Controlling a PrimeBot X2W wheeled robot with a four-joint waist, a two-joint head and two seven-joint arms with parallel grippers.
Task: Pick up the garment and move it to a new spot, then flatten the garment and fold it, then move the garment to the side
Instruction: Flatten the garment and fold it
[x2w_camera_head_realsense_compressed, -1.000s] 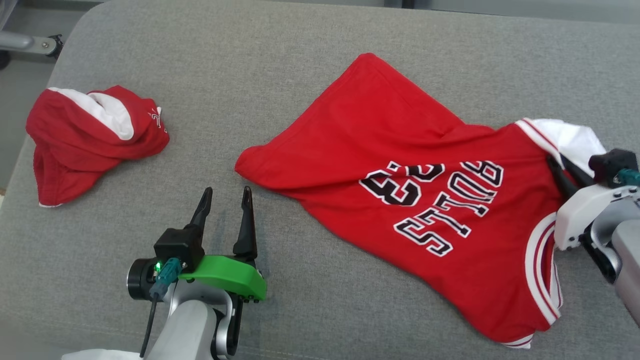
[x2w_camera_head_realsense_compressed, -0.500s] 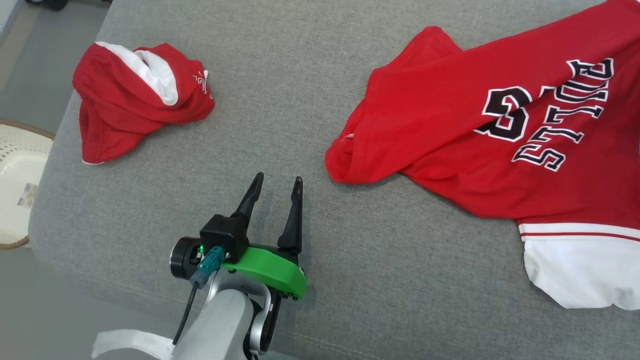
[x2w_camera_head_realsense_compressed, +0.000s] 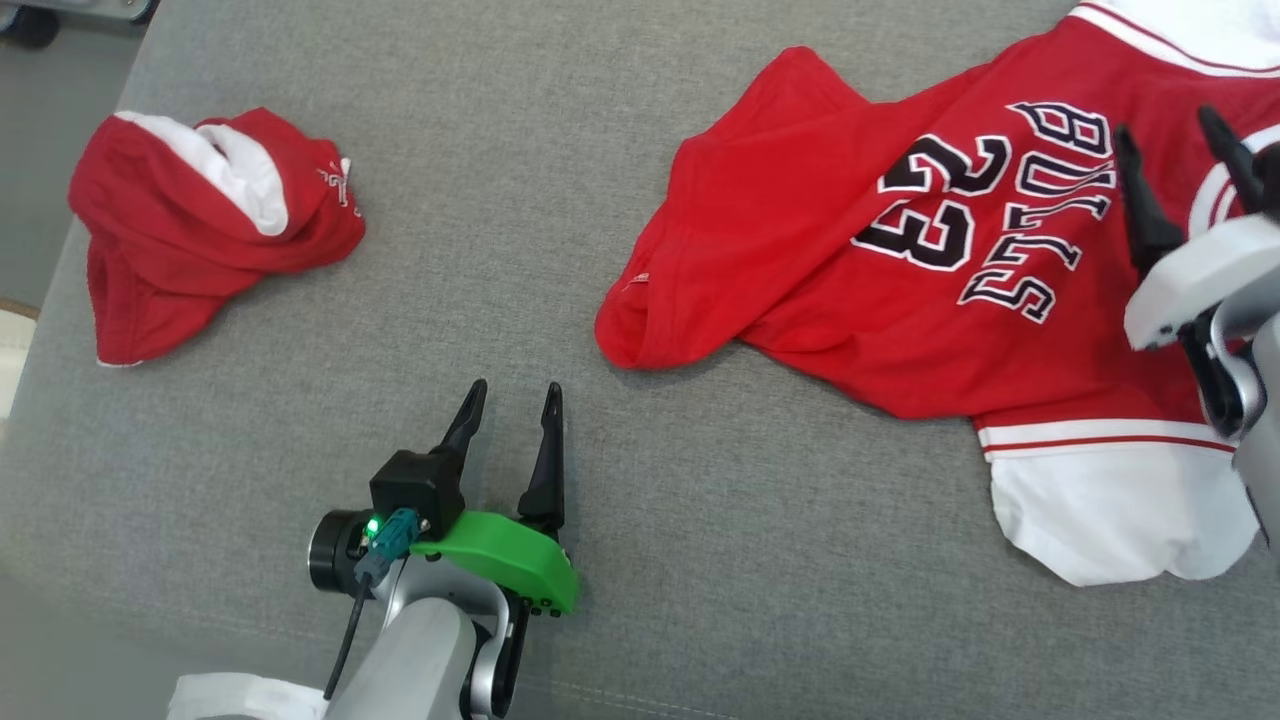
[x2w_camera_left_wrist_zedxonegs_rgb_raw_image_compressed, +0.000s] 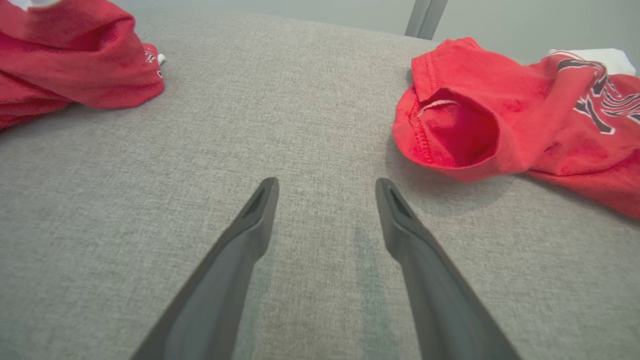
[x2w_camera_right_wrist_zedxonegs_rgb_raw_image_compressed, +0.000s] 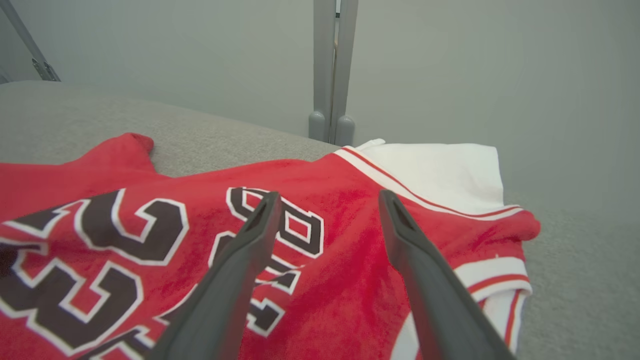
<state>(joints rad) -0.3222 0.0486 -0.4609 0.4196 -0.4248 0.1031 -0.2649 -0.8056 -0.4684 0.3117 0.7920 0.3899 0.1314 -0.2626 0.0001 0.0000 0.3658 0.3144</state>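
Note:
A red jersey with "BULLS 23" lettering and white sleeves lies spread and rumpled on the grey cushion, at the right. Its open hem faces my left wrist view, and its lettering runs under the right wrist view. My right gripper hovers open over the jersey's right part, holding nothing; its fingers stand apart. My left gripper is open above bare cushion, left of the jersey's hem, with its fingers spread.
A second red and white garment lies bunched at the cushion's left end, also seen as a red heap. The cushion's left edge drops to the floor. A grey post stands behind the cushion.
The head camera has shifted, so the whole picture moved. The jersey, held at its collar a second ago, now lies released with a white sleeve in front; my right gripper has come back into view, open.

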